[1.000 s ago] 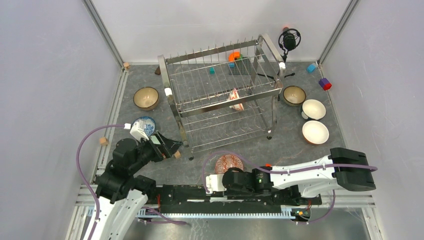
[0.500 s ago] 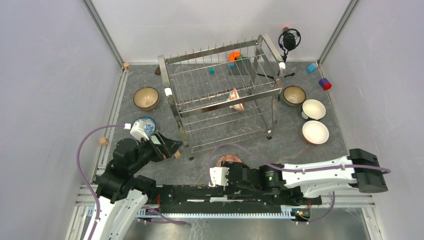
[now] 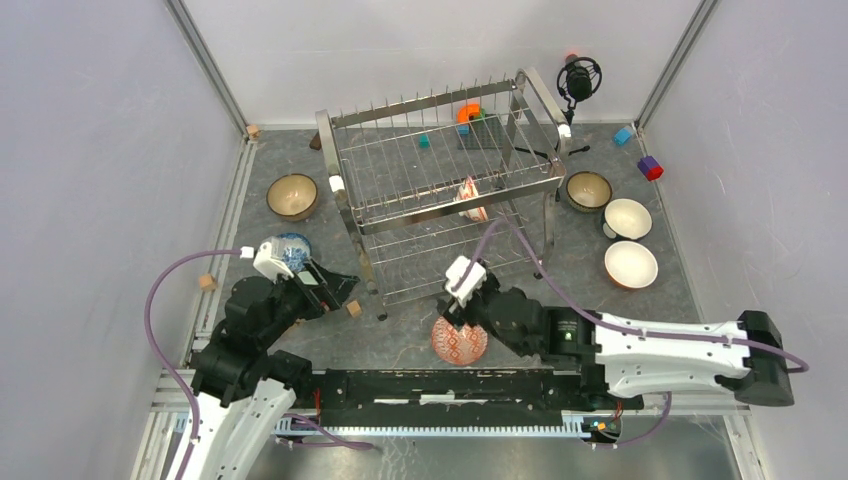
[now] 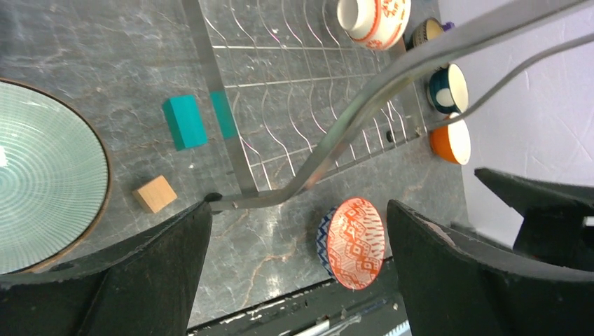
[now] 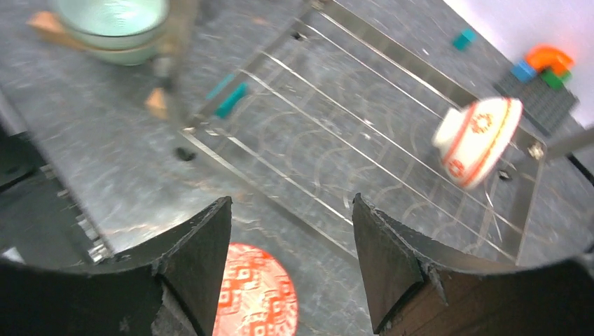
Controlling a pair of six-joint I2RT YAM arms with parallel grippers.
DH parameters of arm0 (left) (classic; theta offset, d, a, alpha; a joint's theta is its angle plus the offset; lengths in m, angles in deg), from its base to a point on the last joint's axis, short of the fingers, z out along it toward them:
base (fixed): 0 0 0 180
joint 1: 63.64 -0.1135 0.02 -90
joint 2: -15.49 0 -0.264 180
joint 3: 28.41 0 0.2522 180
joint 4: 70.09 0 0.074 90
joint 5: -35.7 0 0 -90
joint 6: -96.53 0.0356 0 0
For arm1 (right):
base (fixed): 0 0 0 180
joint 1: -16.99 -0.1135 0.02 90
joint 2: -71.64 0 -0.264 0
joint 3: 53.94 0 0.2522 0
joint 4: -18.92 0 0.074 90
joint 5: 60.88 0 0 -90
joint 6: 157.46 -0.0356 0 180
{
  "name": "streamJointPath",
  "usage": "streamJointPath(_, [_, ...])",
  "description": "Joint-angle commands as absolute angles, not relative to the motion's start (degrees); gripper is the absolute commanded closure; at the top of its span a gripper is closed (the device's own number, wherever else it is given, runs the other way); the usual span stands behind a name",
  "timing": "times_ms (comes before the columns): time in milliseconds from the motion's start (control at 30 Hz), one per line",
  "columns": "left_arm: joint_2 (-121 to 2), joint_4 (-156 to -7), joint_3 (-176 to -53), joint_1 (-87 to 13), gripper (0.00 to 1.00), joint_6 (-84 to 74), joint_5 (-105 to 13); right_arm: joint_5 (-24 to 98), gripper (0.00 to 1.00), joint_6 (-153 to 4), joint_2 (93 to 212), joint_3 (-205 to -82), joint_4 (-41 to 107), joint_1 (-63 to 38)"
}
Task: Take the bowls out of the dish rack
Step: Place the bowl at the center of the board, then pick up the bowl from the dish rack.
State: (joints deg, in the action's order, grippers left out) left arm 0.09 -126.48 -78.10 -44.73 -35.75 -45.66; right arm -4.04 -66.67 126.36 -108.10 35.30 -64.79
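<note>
one red-and-white bowl (image 3: pixel 472 198) stood tilted on its edge on the wires of the dish rack (image 3: pixel 420 213), toward the rack's right end; which tier carried it i could not tell. seven more bowls sat on the bench (image 3: pixel 590 300). a red patterned bowl (image 3: pixel 459 340) lay just in front of the rack, under the right pincer (image 5: pixel 291 210), whose jaws stood well apart with nothing between them. left of the rack were a brown bowl (image 3: pixel 293 196), a blue-and-white bowl and, nearer the arms, a pale green bowl (image 4: pixel 42 175). right of the rack sat a second brown bowl (image 3: pixel 588 190), then a white bowl (image 3: pixel 627 218) and a nearer white bowl (image 3: pixel 631 264), close together. the left pincer (image 4: pixel 298 210) hovered by the rack's front left leg, jaws spread wide and holding nothing. a tan block (image 4: pixel 154 194) and a teal block (image 4: pixel 183 122) lay on the bench near that leg.
</note>
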Motion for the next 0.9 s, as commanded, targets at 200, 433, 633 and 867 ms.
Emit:
streamJointPath(200, [0.6,-120.3,-78.2,-44.9,0.00,-31.0,-51.7,-4.6,0.39,-78.0,129.6,-97.1,6.9,-46.0])
streamJointPath(433, [3.1,-120.2,-77.7,-45.0,0.00,-31.1,-52.6,-4.4,0.33,-75.2,138.7,-91.0,-15.8,-38.4])
streamJointPath(633, [5.0,-119.6,-76.9,-44.9,0.00,-31.5,-52.3,-0.6,0.33,-73.9,144.9,-88.0,-29.7,-33.5])
streamJointPath(867, [5.7,-119.3,-77.0,-44.9,0.00,-31.3,-51.2,5.1,0.31,-75.8,150.8,-89.7,-33.7,-28.6])
